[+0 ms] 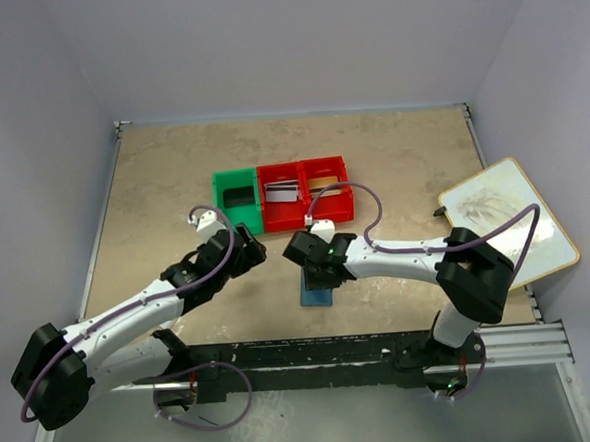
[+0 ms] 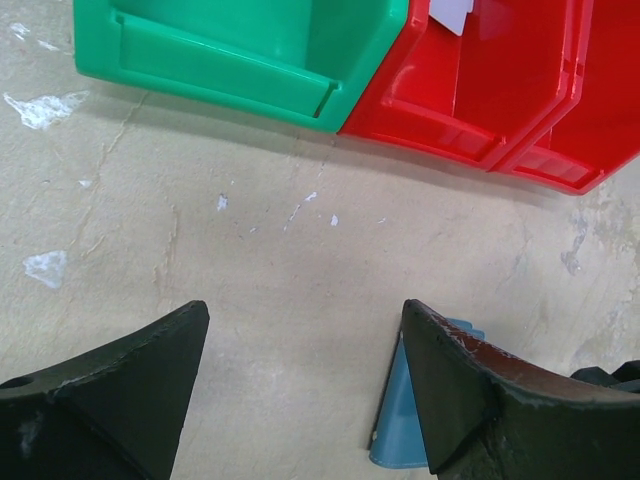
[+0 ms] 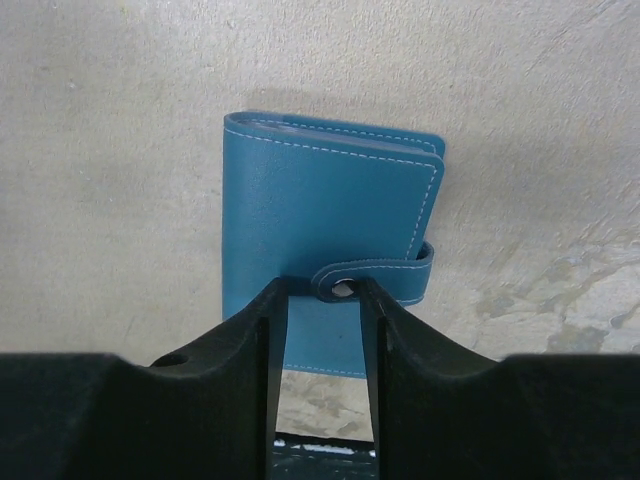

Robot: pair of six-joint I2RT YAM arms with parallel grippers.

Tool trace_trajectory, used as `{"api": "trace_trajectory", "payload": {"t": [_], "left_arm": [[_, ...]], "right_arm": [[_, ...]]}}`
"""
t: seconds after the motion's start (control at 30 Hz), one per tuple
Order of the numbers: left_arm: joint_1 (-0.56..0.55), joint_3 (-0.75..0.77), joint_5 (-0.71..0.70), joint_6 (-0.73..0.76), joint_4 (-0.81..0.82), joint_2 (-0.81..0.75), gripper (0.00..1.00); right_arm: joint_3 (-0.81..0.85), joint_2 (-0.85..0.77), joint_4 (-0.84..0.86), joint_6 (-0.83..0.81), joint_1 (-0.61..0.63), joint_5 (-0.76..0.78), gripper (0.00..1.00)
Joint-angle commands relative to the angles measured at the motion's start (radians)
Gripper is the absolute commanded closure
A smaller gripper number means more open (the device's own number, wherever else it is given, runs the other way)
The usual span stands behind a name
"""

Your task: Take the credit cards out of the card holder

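The card holder [image 3: 320,210] is a teal-blue wallet lying closed on the table, with its strap [image 3: 390,275] snapped across the front. From above, the card holder [image 1: 317,292] lies near the table's front edge, under the right arm. My right gripper [image 3: 320,290] is just over it, jaws narrowly apart on either side of the strap's snap end, with a gap still showing. My left gripper [image 2: 305,310] hangs wide open over bare table, and a corner of the card holder [image 2: 400,425] shows by its right finger. The credit cards are in the red bins.
A green bin [image 1: 237,196] and two red bins [image 1: 306,202] stand in a row behind the grippers. A pale credit card lies in the middle bin [image 1: 281,192]. A white board with a wooden rim [image 1: 505,218] lies at the right edge.
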Motion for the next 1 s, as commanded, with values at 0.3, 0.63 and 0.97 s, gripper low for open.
{"api": "trace_trajectory", "payload": {"t": [0.3,0.63,0.97], "left_arm": [[-0.011,0.027,0.114,0.034,0.123,0.075,0.31],[-0.228,0.012,0.039,-0.01,0.262,0.225,0.37],[-0.295,0.122,0.046,0.064,0.233,0.383,0.37]], "right_arm": [[-0.056,0.015,-0.022,0.042,0.005,0.022,0.83],[-0.142,-0.085,0.186,-0.029,-0.076,-0.089,0.89],[-0.28,-0.259,0.296,0.02,-0.141,-0.148,0.87]]}}
